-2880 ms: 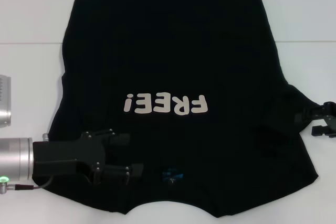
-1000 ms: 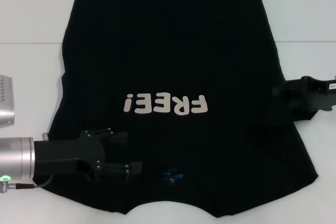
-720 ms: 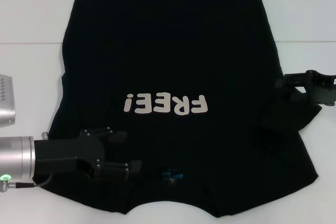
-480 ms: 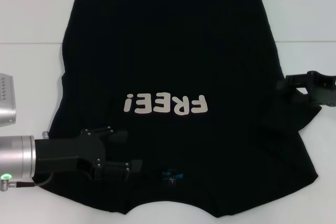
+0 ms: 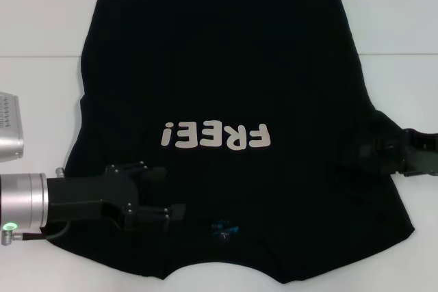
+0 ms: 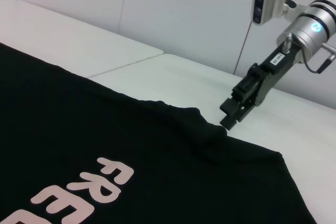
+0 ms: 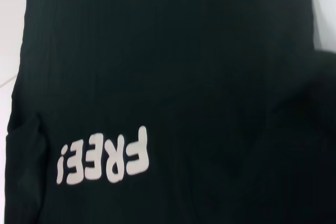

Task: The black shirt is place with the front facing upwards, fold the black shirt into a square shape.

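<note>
1. The right gripper (image 5: 380, 150) sits at the right edge of the shirt (image 5: 219, 66), down on the sleeve, where the cloth is bunched into a small ridge. In the left wrist view its tip (image 6: 233, 116) meets the raised fold, but I cannot tell whether the fingers have closed on cloth or only touch it.
2. The left gripper (image 5: 161, 193) lies low over the shirt's near left part, close to the shoulder. Its two fingers (image 5: 154, 173) are spread apart, nothing between them, just black cloth beneath.
3. The left arm's silver wrist (image 5: 20, 210) comes in from the left edge, with a small green light on it.
4. The shirt lies flat, front up, on the white table (image 5: 41, 18), covering most of it. The collar end is nearest the robot and the hem lies at the far side.
5. The off-white "FREE!" print (image 5: 213, 137) reads upside down from the head view, in the middle of the shirt, between the two grippers and a little beyond them.
6. A small blue neck label (image 5: 224, 225) shows near the collar, just right of the left gripper.
</note>
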